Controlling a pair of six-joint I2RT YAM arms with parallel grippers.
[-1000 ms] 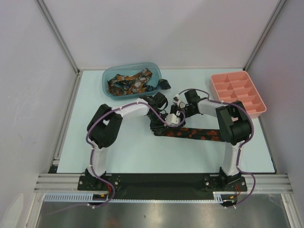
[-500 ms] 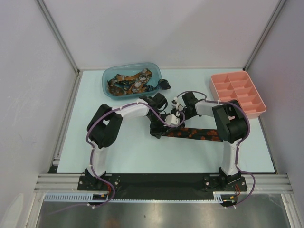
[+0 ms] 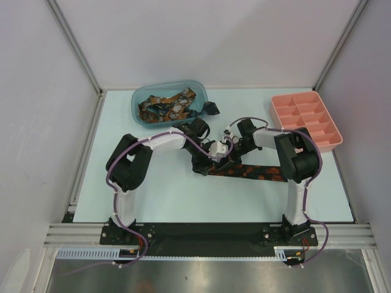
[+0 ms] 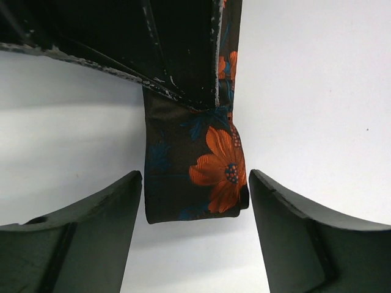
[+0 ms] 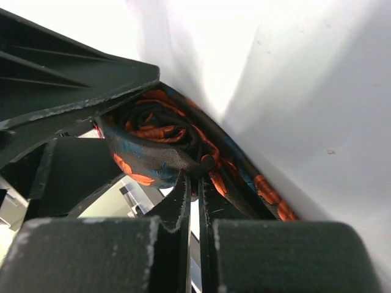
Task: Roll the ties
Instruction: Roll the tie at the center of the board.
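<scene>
Tie (image 3: 253, 173), dark with orange-red flowers, lies stretched flat across the middle of the tabletop (image 3: 171, 195). It runs from beside the right arm's elbow leftward to where both grippers meet.

The left gripper (image 4: 195, 178) hangs over the tie's left end with its jaws spread wide. The squared-off end of the fabric lies on the tabletop between the two fingers (image 4: 91, 232). Its edges come very close to both, and I cannot tell whether they touch.

The right gripper (image 5: 194, 183) has its jaws closed to a thin slit and pinches the fabric. Just beyond its fingertips the tie is wound into a loose coil, and the flat length trails away from it along the tabletop. A finger of the left gripper stands right next to this coil.

At the back left sits a blue bin (image 3: 135, 104) holding a tangled heap of more ties (image 3: 165, 107). The end of a dark tie hangs over the bin's right rim. At the back right stands a pink tray (image 3: 305, 119) divided into compartments, well apart from the tie.
</scene>
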